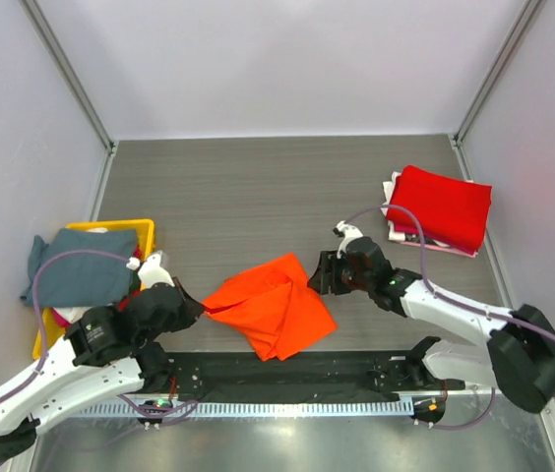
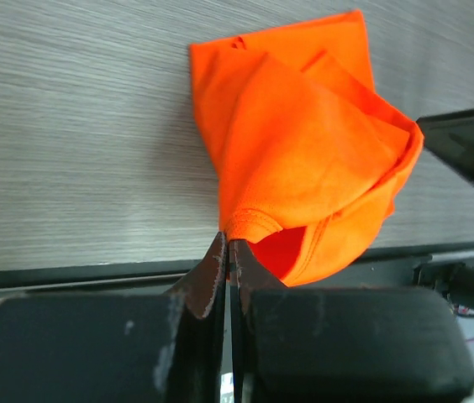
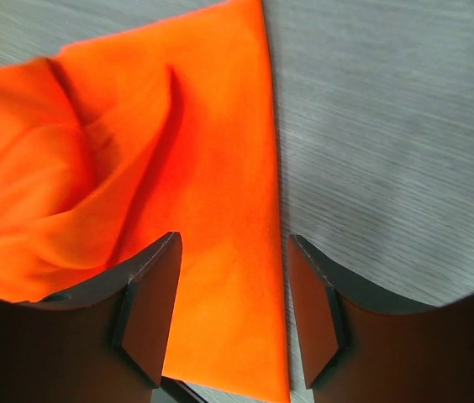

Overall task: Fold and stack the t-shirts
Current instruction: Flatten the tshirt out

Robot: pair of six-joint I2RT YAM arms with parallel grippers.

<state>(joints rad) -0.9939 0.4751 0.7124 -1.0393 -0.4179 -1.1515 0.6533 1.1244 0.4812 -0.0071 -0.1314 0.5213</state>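
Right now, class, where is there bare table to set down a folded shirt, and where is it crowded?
Free: the far table between the yellow bin and the red t-shirt stack. Crowded: the near middle, where the orange t-shirt lies, pinched by the left fingers.

Bright, even overhead light, soft shadows (right wrist view slightly blurred)

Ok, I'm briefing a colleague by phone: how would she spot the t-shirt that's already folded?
Look along the grey table to its far right corner. The deep red t-shirt lies there, flat and squared, on top of white and pink cloth. The orange t-shirt is bunched mid-table, and the grey-blue t-shirt hangs over the yellow bin on the left.
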